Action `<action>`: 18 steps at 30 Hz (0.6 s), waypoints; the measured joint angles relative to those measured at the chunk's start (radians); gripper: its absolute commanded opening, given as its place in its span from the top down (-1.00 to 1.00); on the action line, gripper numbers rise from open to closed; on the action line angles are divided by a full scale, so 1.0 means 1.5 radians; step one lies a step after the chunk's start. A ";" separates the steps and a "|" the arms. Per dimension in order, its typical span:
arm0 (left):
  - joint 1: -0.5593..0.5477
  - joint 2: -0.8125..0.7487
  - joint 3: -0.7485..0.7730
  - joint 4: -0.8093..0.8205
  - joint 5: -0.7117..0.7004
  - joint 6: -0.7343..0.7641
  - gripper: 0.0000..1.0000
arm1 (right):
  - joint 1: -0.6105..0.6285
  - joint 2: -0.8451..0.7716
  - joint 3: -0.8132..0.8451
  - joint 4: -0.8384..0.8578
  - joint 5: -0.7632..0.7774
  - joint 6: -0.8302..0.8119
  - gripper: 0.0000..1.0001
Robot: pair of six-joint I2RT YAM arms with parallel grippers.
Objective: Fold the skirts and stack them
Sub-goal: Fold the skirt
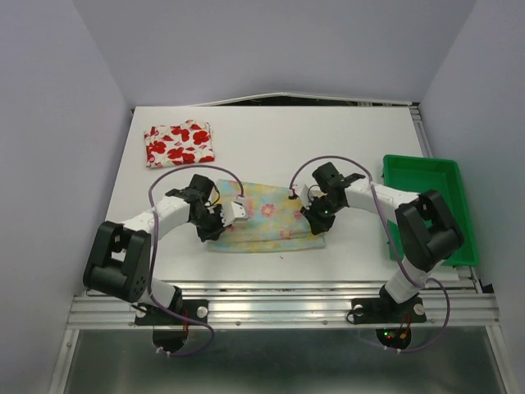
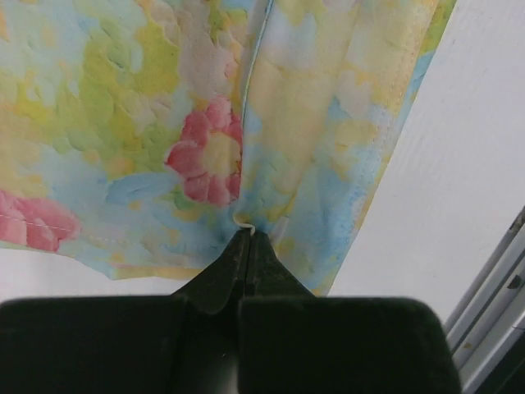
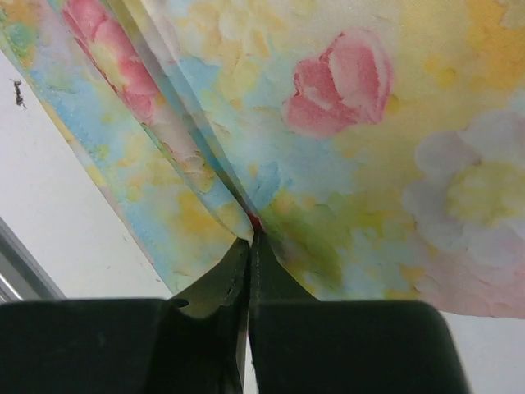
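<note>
The pale yellow skirt with pastel flowers point(image 1: 267, 217) lies in the middle of the table, partly folded. My left gripper point(image 1: 215, 223) is shut on its left edge; in the left wrist view the closed tips point(image 2: 244, 234) pinch a fold of the cloth point(image 2: 205, 156). My right gripper point(image 1: 316, 216) is shut on its right edge; in the right wrist view the closed tips point(image 3: 250, 238) pinch the cloth point(image 3: 344, 123). The white skirt with red flowers point(image 1: 180, 144) lies folded at the far left, apart from both grippers.
A green plastic tray point(image 1: 431, 205) stands at the right edge of the table. The table's metal front rail point(image 1: 279, 308) runs along the near edge. Grey walls enclose the table on both sides and at the back.
</note>
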 measured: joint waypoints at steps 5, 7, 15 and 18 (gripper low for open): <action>0.002 -0.021 0.000 0.017 -0.013 -0.005 -0.09 | 0.002 -0.034 0.004 -0.020 -0.009 -0.005 -0.21; 0.005 -0.049 0.000 0.008 -0.013 -0.005 -0.12 | 0.002 -0.065 0.017 -0.050 -0.013 -0.011 -0.27; 0.017 -0.213 0.081 -0.043 0.010 -0.034 -0.40 | 0.002 -0.138 0.138 -0.098 -0.038 0.022 -0.16; 0.023 -0.196 0.102 0.000 0.013 -0.090 -0.23 | 0.002 -0.113 0.187 -0.085 -0.038 0.039 0.04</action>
